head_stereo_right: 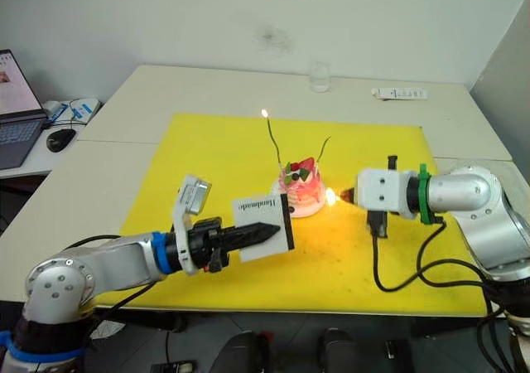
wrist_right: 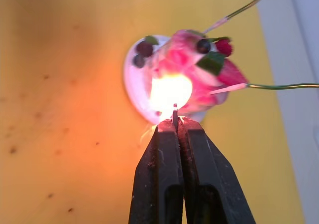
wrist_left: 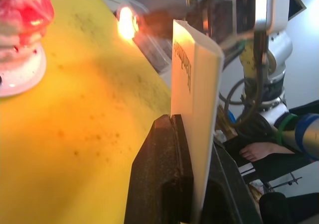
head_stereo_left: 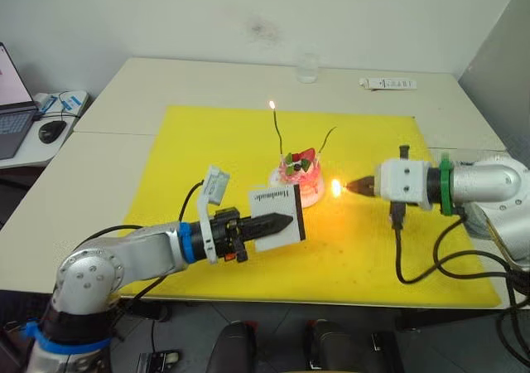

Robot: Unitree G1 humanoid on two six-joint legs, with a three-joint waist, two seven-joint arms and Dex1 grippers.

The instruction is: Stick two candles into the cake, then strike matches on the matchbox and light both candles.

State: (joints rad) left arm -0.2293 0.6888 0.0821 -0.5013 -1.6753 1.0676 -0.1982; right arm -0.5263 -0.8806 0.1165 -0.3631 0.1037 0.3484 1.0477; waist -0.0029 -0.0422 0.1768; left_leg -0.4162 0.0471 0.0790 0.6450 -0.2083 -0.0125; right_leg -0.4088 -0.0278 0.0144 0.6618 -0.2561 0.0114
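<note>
The pink cake (head_stereo_left: 300, 174) stands on its white plate (head_stereo_left: 311, 197) mid-mat, with two candles stuck in it. The left candle (head_stereo_left: 277, 134) burns at its tip; the right candle (head_stereo_left: 328, 138) shows no flame. My right gripper (head_stereo_left: 354, 188) is shut on a burning match (wrist_right: 175, 112), whose flame (head_stereo_left: 336, 188) glows just right of the cake, low beside the plate. In front of the cake, my left gripper (head_stereo_left: 281, 221) is shut on the white matchbox (head_stereo_left: 278, 199), holding it upright above the mat.
A yellow mat (head_stereo_left: 207, 157) covers the middle of the white table. At the back stand a clear glass (head_stereo_left: 307, 68) and a white remote (head_stereo_left: 387, 83). A laptop (head_stereo_left: 12, 108) and mouse (head_stereo_left: 51, 130) sit on a side desk at far left.
</note>
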